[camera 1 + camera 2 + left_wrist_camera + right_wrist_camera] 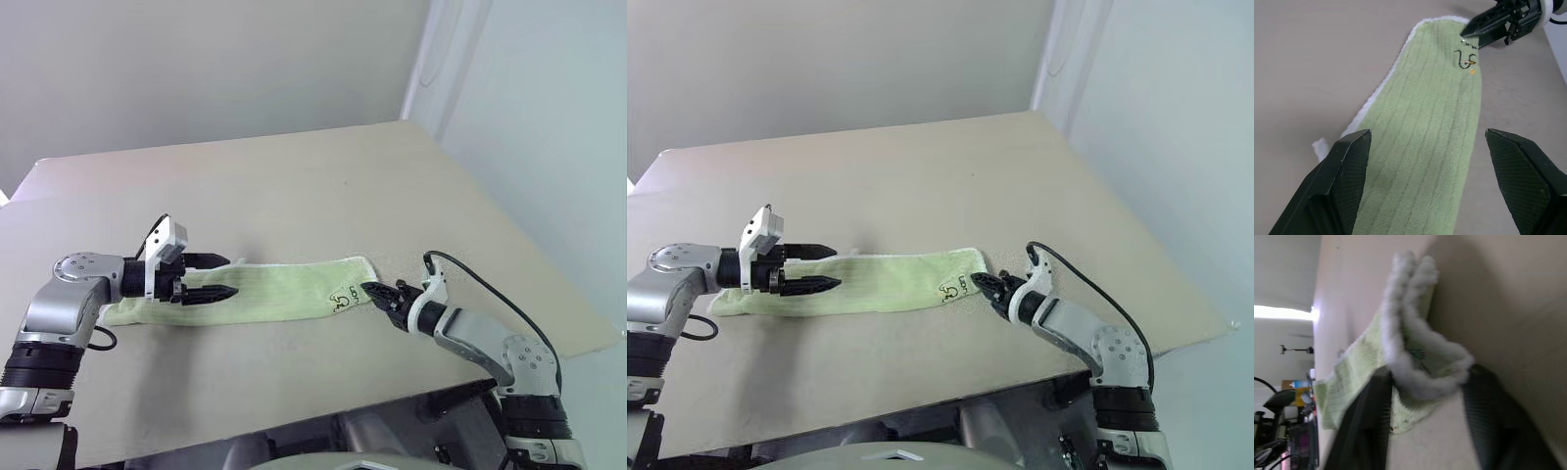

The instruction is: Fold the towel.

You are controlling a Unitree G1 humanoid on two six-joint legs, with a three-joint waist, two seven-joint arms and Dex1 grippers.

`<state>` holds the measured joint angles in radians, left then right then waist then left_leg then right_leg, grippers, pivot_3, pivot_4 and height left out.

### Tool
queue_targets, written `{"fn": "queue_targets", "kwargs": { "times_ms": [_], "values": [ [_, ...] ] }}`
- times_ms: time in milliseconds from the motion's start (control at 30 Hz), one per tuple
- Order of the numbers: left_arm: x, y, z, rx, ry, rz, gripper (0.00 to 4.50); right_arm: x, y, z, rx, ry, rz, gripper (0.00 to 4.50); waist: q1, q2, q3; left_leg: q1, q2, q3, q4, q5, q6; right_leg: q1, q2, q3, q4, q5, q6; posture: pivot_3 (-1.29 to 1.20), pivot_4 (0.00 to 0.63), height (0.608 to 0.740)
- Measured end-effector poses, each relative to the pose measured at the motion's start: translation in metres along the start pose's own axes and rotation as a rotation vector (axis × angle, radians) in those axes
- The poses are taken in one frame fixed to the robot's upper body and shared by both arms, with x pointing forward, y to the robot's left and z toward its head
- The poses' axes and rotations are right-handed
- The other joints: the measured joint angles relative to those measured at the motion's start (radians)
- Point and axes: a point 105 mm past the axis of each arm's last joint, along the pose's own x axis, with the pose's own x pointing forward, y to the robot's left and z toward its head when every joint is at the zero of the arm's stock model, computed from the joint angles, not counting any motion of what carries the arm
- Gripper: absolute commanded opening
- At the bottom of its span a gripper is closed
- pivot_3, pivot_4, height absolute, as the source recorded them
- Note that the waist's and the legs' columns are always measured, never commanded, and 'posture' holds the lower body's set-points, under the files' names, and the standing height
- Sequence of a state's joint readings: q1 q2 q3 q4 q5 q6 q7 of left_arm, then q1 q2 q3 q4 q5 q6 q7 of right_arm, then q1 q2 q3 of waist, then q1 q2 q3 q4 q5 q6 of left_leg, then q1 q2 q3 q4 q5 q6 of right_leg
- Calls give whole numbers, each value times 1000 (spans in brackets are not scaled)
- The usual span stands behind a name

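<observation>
Left eye view: the towel (265,290) is laid as a long folded strip across the middle of the tabletop. Its right end is between the right gripper's closing fingers. The left gripper (223,277) is held with fingers apart over the left end.

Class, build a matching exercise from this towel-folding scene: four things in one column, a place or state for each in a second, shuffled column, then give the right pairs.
Column one:
1. left pincer
2. right pincer
3. towel
4. dark printed mark

Column two:
A. lies as a long strip on the table
B. open, fingers on either side of one end of the strip
C. sits near the strip's right end
D. closing on the white-edged end of the cloth

Pairs: 1-B, 2-D, 3-A, 4-C
</observation>
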<state>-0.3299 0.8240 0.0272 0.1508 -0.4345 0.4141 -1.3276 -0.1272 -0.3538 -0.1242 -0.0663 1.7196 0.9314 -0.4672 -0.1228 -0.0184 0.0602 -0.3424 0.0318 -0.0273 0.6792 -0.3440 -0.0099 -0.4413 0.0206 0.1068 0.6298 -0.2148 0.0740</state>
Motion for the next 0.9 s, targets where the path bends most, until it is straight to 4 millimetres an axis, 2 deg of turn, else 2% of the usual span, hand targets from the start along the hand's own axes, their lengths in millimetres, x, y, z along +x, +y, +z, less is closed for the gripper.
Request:
{"fn": "queue_targets", "kwargs": {
  "times_ms": [67, 200, 267, 433, 533, 633, 733, 900],
  "values": [
    [0, 1, 0, 2, -2, 5, 3921, -1, 4, 1, -13, -3, 12, 30, 0, -1, -1, 0, 0, 0, 0, 0, 1, 0, 0, 0, 0, 0, 0, 0, 0, 712],
    [0, 5, -3, -7, -4, 25, 3921, -5, 1, 10, -23, -33, -4, 30, 4, 0, 0, 0, -1, 1, 1, 0, 1, 1, -1, 1, -1, 0, 0, 0, 0, 712],
    [-1, 7, -5, -7, -3, 32, 3921, -15, -7, 20, -30, -67, -38, 30, 9, 0, 0, 0, -1, 1, 2, 0, 1, 1, -1, 1, -1, 0, -1, 0, 0, 712],
    [-3, 9, -9, -11, 3, 45, 3921, -65, -34, 69, -92, -198, -162, 30, 28, 2, 2, 0, -2, 2, 1, 0, 1, 1, -1, 2, -1, 0, -1, 0, 0, 712],
    [-4, 10, -11, -10, 9, 49, 3921, -96, -41, 99, -127, -269, -220, 30, 29, 2, 2, 1, -2, 3, 1, 0, 1, 2, 0, 3, -1, 0, -1, 0, 0, 712],
    [-4, 12, -9, -1, 5, 52, 3921, -111, -38, 116, -174, -294, -235, 30, 24, 2, 3, 2, -2, 3, 1, 0, 1, 6, 1, 4, -1, -1, -1, 0, 0, 712],
    [-3, 13, -4, 21, -5, 53, 3921, -116, -28, 126, -251, -295, -246, 30, 23, 3, 3, 4, -2, 4, 1, 0, 1, 8, 1, 5, -1, -1, -1, 0, 0, 712],
    [-2, 15, -8, 2, -7, 57, 3921, -115, -5, 124, -480, -213, -285, 30, 25, 5, 3, 3, -2, 4, 1, 0, 1, 7, 1, 5, -1, -1, -1, 0, 0, 712]
  ]
}}
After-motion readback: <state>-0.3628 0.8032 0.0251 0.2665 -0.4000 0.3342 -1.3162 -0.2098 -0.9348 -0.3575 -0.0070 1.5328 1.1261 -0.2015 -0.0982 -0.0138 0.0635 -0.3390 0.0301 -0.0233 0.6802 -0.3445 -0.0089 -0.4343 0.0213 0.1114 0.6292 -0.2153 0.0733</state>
